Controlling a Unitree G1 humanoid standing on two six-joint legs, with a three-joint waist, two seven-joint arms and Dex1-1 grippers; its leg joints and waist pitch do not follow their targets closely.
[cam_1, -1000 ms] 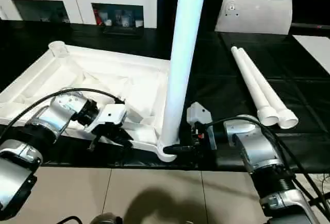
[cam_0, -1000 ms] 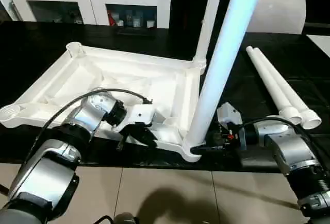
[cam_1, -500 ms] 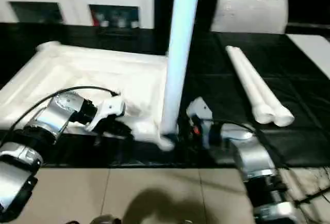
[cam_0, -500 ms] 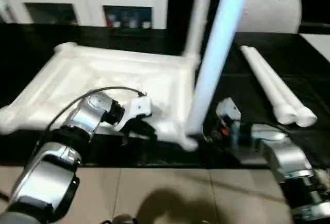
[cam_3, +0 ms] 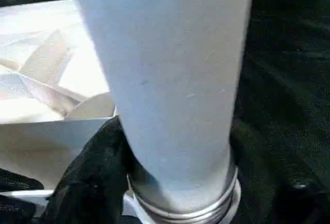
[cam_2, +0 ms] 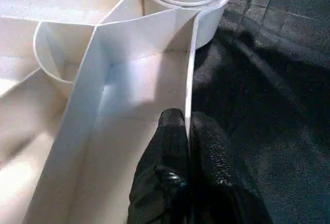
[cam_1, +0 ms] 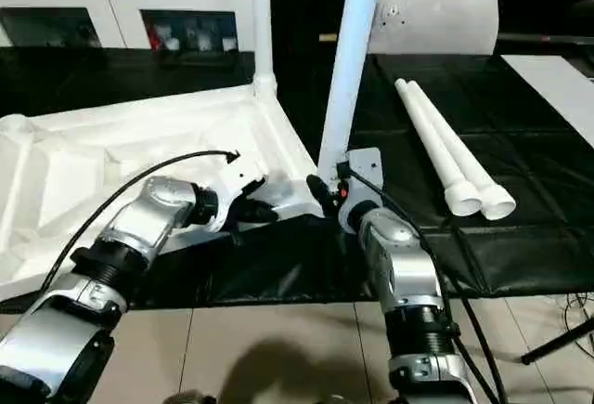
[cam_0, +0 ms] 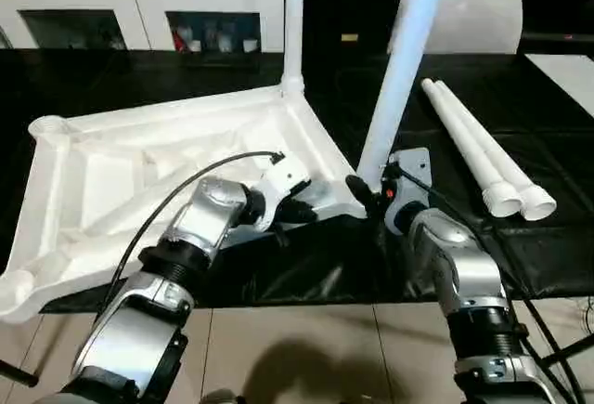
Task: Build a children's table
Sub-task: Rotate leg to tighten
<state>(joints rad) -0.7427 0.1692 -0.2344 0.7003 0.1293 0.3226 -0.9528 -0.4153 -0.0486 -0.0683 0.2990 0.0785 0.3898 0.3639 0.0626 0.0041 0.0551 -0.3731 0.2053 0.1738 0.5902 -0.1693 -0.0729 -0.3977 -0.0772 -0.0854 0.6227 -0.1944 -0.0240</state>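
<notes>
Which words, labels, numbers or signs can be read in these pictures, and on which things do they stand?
No text can be read.
Flat white bag: a small round mark near its upper corner, too small to read.
Cabinets: coloured items behind the glass, any labels too small and blurred to read.
Tabletop, standing legs and lying legs: plain white, no print visible.
</notes>
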